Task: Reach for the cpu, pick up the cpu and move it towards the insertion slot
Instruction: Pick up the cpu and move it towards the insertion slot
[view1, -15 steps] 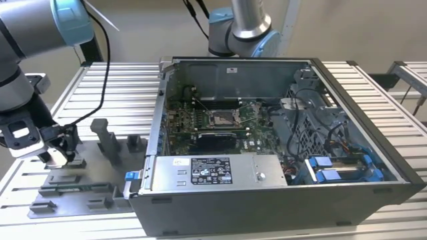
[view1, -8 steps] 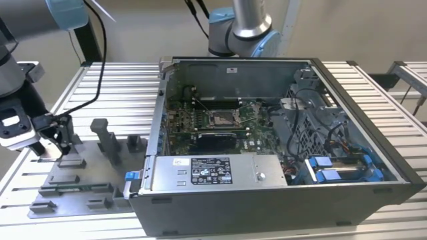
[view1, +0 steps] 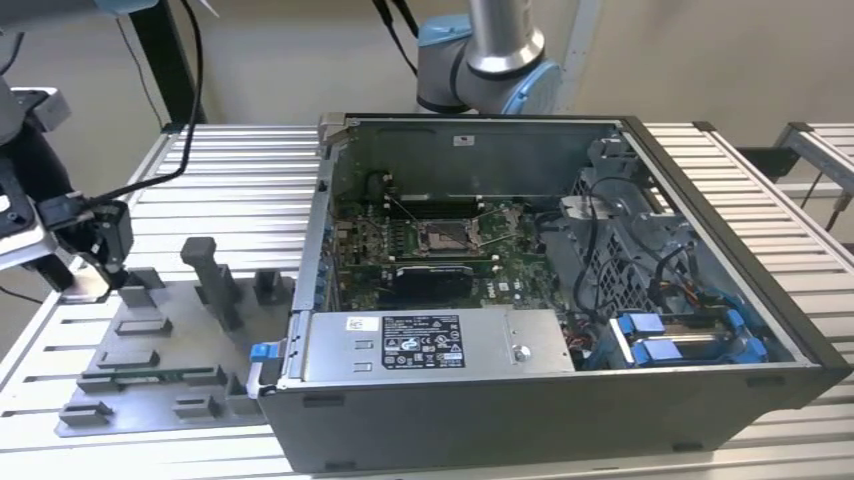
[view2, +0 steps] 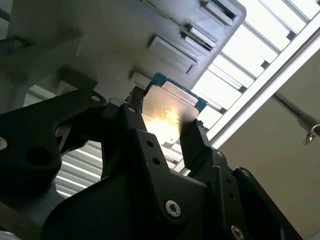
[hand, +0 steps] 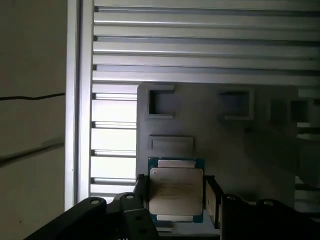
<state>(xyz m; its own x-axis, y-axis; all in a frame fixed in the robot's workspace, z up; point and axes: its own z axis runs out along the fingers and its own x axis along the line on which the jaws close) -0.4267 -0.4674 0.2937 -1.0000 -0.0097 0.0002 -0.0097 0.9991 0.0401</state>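
Observation:
The cpu (hand: 176, 192) is a flat square chip with a silvery top and a thin green-blue rim, also bright with glare in the second wrist view (view2: 170, 112). It sits between my gripper's (hand: 176, 199) two black fingers (hand: 141, 192), which press on its opposite edges. The chip is at the corner of the grey tray (hand: 235, 150); whether it is lifted off I cannot tell. In the exterior view my gripper (view1: 83, 285) hangs low over the tray's (view1: 160, 370) far corner on that view's left. The insertion slot (view1: 445, 237), silver frame on green board, lies inside the open computer case (view1: 534, 400).
The grey tray carries upright blocks (view1: 214, 280) and several low holders between my gripper and the case. The case's metal wall (view1: 320, 240) rises along that side. A black panel (view1: 427, 283) lies below the socket. The slatted table (view1: 227, 180) ends close beside the tray.

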